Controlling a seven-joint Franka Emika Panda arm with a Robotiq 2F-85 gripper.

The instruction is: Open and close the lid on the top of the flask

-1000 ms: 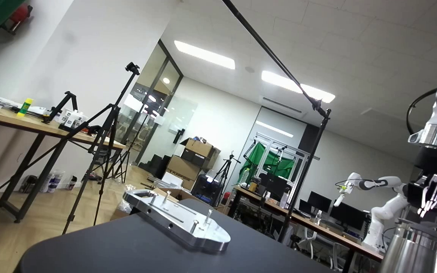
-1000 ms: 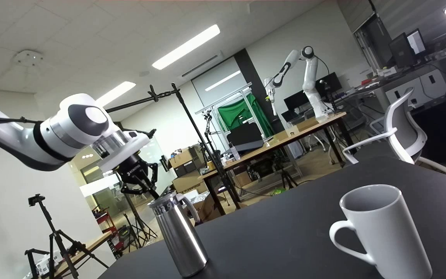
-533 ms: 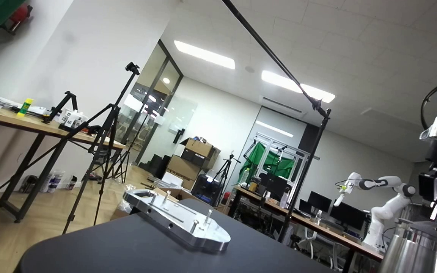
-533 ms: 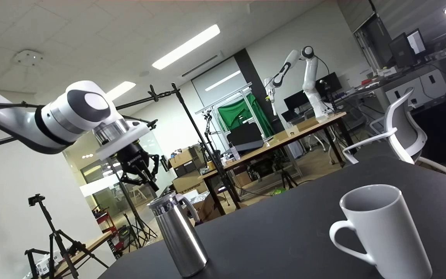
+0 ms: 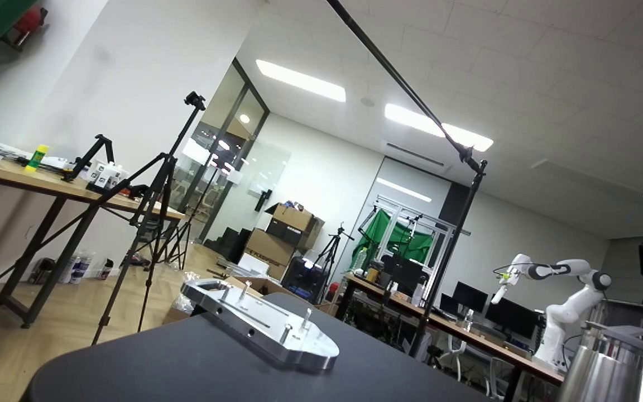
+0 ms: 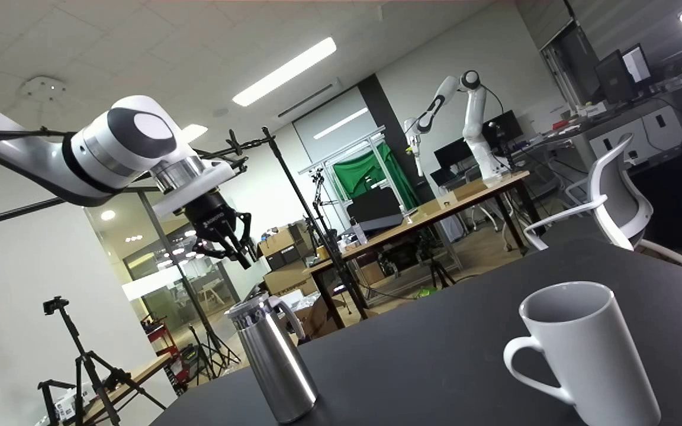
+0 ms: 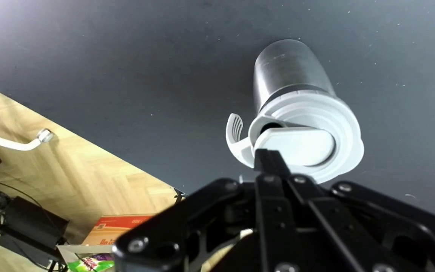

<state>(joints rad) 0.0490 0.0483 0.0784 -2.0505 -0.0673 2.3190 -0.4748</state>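
The silvery flask point(image 6: 276, 361) stands upright on the dark table, at the right edge in an exterior view point(image 5: 606, 368) and below the gripper in the wrist view point(image 7: 291, 68). Its lid point(image 7: 347, 124) is on top, light grey from above, and also shows in an exterior view point(image 6: 247, 306). A pale flap point(image 7: 304, 145) on the lid has a dark opening beside its end; how far it is raised is unclear. My gripper point(image 7: 270, 162) is shut and empty, fingertips together, above the lid and apart from it in an exterior view point(image 6: 247, 260).
A white mug point(image 6: 589, 355) stands on the dark table point(image 6: 412, 355). A long flat metal device point(image 5: 260, 324) lies on the table. The table's edge point(image 7: 89, 145) and an open box point(image 7: 123, 226) below it show in the wrist view.
My gripper has risen from the lid's top to clearly above it, moving right in one exterior view. The flask and lid have not visibly moved.
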